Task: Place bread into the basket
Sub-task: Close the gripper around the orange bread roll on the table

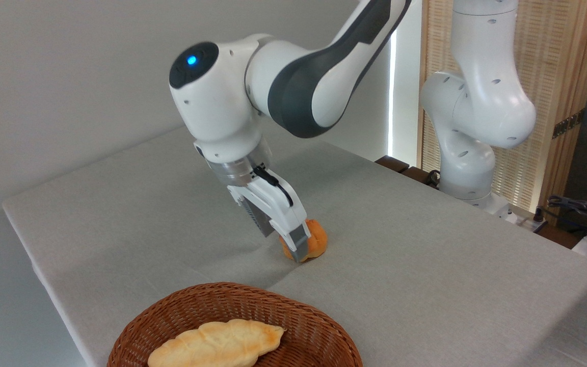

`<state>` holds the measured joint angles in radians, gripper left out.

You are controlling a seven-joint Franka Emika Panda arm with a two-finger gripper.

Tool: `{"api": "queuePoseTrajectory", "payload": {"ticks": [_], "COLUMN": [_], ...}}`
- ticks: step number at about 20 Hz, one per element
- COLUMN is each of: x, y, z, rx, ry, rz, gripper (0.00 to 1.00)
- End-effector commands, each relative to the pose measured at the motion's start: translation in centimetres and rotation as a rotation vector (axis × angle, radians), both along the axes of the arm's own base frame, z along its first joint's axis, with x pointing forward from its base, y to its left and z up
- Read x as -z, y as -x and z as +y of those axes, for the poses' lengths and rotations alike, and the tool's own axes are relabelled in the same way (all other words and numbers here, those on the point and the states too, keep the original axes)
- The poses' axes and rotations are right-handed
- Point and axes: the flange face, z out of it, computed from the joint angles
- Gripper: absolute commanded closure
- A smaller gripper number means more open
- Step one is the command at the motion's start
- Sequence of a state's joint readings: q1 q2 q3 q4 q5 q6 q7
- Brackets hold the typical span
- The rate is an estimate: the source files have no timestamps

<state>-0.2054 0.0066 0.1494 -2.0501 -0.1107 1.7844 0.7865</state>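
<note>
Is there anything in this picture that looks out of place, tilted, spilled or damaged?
Nothing stands out. The bread sits on the table with the pincer down at it, one finger in front of it. The basket stands level near the front edge with a pale long loaf lying inside. No spill or damage shows.

**Colours on the counter**

We see a pale grey cloth with a fine woven texture covering the counter (426,265). The bread (316,243) is orange-golden. The basket (319,331) is reddish-brown wicker with a tight ribbed weave, and the loaf (217,344) in it is pale cream, toasted golden at its edges. We note the arm (303,86) is glossy white with dark grey joint sections and a blue light on a black cap. The gripper (298,250) is white with grey fingertips. Behind, a screen (553,76) shows light tan slats.
</note>
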Motion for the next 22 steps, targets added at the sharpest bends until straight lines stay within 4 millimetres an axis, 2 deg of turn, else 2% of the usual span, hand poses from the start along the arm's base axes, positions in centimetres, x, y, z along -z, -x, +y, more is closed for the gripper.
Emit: {"api": "queuePoseTrajectory", "payload": {"ticks": [1,8,9,12,13,15,22], "x": [0.23,0.71,0.71,0.79,0.79,1.07,0.85], "y": [1.59,2.12,2.12,2.11,2.09,1.99,1.79], "z": [0.38,0.36,0.39,0.40,0.40,0.39,0.39], "rx": [0.049,0.077,0.088,0.101,0.101,0.102,0.103], "ry": [0.004,0.012,0.013,0.007,0.007,0.006,0.006], "rz": [0.053,0.097,0.096,0.097,0.095,0.097,0.086], "gripper": [0.00,0.00,0.08,0.52,0.57,0.60,0.61]}}
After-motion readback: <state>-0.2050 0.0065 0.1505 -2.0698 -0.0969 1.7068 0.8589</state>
